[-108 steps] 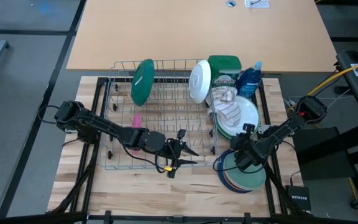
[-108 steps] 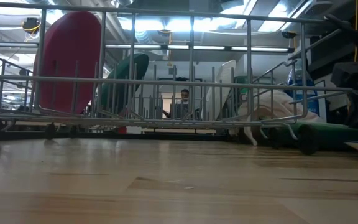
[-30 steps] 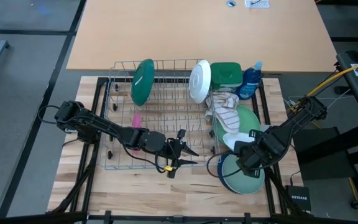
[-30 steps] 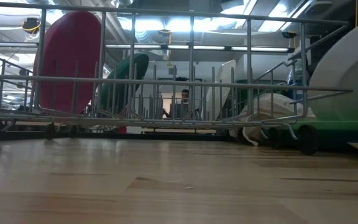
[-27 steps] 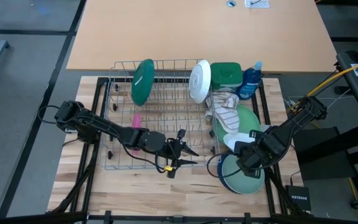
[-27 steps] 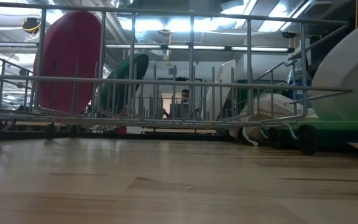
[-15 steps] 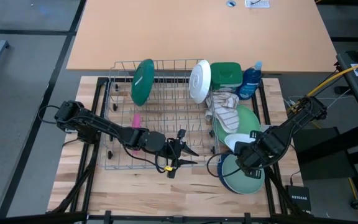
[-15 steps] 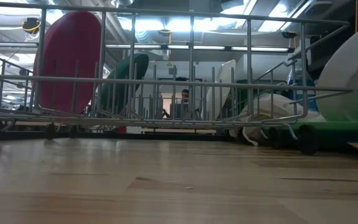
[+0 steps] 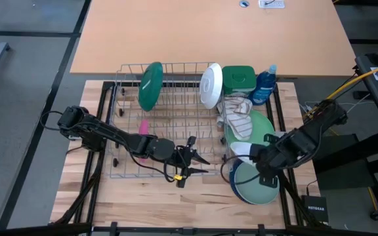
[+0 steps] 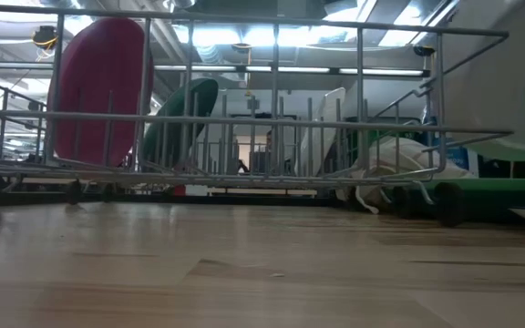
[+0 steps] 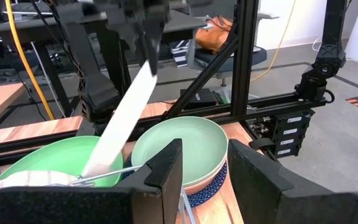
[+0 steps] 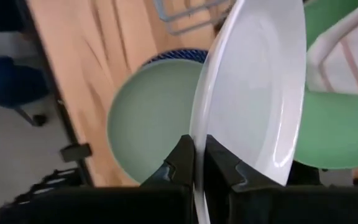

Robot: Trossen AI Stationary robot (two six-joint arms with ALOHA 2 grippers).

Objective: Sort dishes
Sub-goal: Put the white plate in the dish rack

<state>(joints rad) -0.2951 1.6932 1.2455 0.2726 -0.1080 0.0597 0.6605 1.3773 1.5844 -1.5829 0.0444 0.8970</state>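
My right gripper is shut on a white plate, held on edge above a stack of small plates with a pale teal one on top and a navy one under it. The white plate also shows in the low view. A light green plate lies under a beige-and-white cloth. In the wire rack a dark green plate, a white plate and a pink plate stand on edge. My left gripper is open and empty at the rack's near right corner. My right gripper pinches the white plate's rim between its two fingers, which come from the table's right side. The plate stands on edge, tilted, and is lifted clear of the stack and the light green plate.
A green square-lidded tub and a blue bottle stand at the far right behind the cloth. The rack fills the middle of the table. Black frame rails run along the table's sides.
My right gripper has gone up and a little toward the rack with the white plate. The plate has risen higher above the stack and stays on edge.
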